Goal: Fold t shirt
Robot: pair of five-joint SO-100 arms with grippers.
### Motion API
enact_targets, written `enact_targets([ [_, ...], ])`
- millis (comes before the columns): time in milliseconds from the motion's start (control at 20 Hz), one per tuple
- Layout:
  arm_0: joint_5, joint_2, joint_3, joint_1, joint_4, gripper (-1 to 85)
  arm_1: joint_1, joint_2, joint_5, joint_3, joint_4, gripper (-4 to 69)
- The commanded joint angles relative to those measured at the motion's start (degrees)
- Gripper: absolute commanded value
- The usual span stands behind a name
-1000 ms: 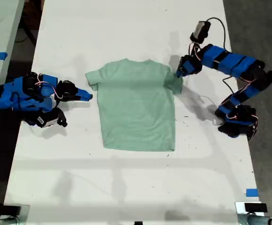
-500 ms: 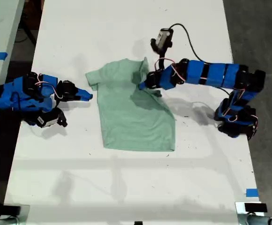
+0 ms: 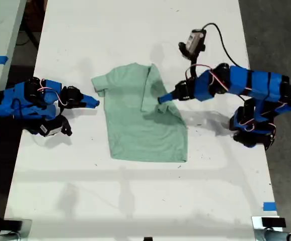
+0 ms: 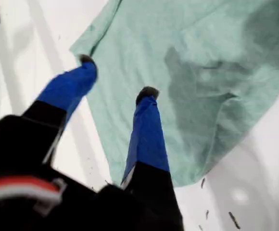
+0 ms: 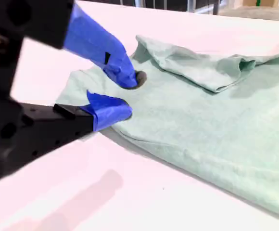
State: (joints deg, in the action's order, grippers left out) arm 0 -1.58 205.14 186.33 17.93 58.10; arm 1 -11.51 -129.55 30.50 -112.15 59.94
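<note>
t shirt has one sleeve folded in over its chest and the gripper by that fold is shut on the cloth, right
No. The t shirt has one sleeve folded in, but my first gripper by that fold is open, gripping no cloth, as the first wrist view shows.

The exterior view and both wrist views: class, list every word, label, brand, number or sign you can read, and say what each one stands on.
None can be read in any view.
Pale mint-green cloth t-shirt: plain, no print.
Blue tape pieces at the white table's edge: blank.
Blue robot arms: no lettering visible.
</note>
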Motion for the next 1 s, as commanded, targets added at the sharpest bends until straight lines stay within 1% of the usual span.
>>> enact_targets([
  [0,0.8,0.2,2.4,4.2,-0.1,7.7,4.0,-31.8,-9.5,-45.2,-17.0,1.5],
  [50,0.2,0.9,2.4,4.8,-0.6,0.1,4.9,-42.5,-10.7,-54.0,-15.5,1.6],
  [100,-0.4,0.9,2.4,5.8,-0.8,-0.2,5.4,-52.6,-10.6,-58.5,-9.6,1.6],
  [150,-0.4,0.9,2.4,8.2,-0.3,-0.3,5.4,-63.3,-9.4,-61.7,-1.7,1.6],
  [200,-1.5,0.8,2.4,10.9,-0.3,0.3,4.4,-72.0,-5.7,-65.2,4.7,1.6],
  [250,-1.8,0.8,2.4,12.7,-0.4,-0.3,3.8,-70.0,-4.0,-66.0,6.2,1.6],
  [350,-1.8,0.9,2.4,11.7,-0.6,-0.3,1.3,-70.9,-3.5,-66.4,12.4,1.6],
  [500,-1.8,0.9,2.4,13.0,-0.4,-0.3,0.1,-70.8,-4.4,-66.3,13.4,1.6],
  [600,-2.2,0.6,2.4,16.2,-0.2,1.0,-0.2,-70.8,-7.4,-66.3,14.4,1.0],
  [650,-4.2,0.6,2.4,18.5,-0.2,-0.2,-0.4,-70.8,-9.1,-66.1,15.4,-0.3],
  [700,-4.4,0.6,2.4,19.8,-0.2,-0.3,-0.6,-70.8,-10.8,-65.7,16.4,-0.3],
  [850,-4.0,0.9,2.4,15.4,-0.4,-0.3,-0.7,-70.8,-12.6,-65.3,17.6,-0.8],
  [950,-4.4,0.9,2.4,15.3,-0.4,-0.3,-0.9,-70.8,-13.4,-64.9,18.4,-0.6],
])
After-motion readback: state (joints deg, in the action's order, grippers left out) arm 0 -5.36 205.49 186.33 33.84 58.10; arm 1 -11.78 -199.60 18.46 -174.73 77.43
